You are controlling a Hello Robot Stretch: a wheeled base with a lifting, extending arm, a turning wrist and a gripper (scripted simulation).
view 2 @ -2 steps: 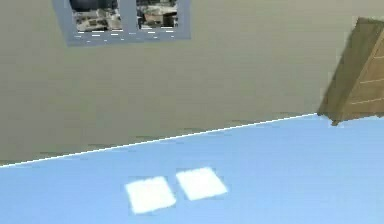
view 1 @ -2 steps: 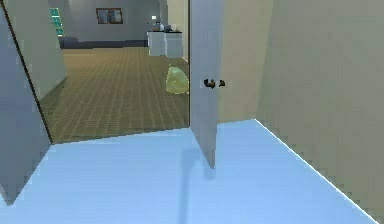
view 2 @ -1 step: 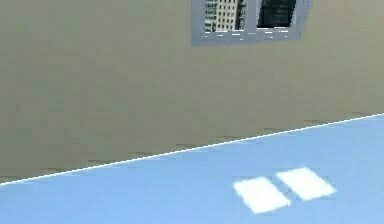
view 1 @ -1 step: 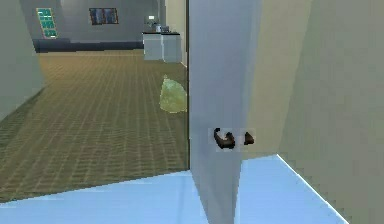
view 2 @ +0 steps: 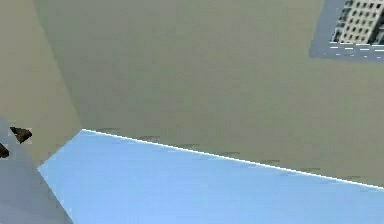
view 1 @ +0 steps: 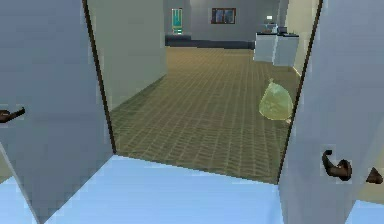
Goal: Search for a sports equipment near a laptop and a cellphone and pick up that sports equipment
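Currently the robot faces a doorway whose two door leaves stand swung back. The left door leaf [view 1: 45, 110] and the right door leaf [view 1: 335, 110] frame the opening, and each carries a dark lever handle [view 1: 340, 167]. This leaves a passage from the pale blue floor [view 1: 170, 195] onto the patterned brown carpet [view 1: 200, 100] of the room beyond.

Step in hand: search. Where the sports equipment lies cannot be told, and neither a laptop nor a cellphone can be made out. A translucent yellow-green bag-like object [view 1: 276, 101] sits on the carpet just beside the right door leaf; its shape does not support calling it the target.

At the far end of the room stand a white cabinet [view 1: 272, 47] and a framed picture [view 1: 223, 15] on the wall. That furniture is the likelier place for a laptop, so the next move probably calls for driving through the opening, centred between the leaves.

To the arm side there is a bare beige wall [view 2: 200, 80] with a window [view 2: 355, 25] high up. The gripper's state cannot be told.
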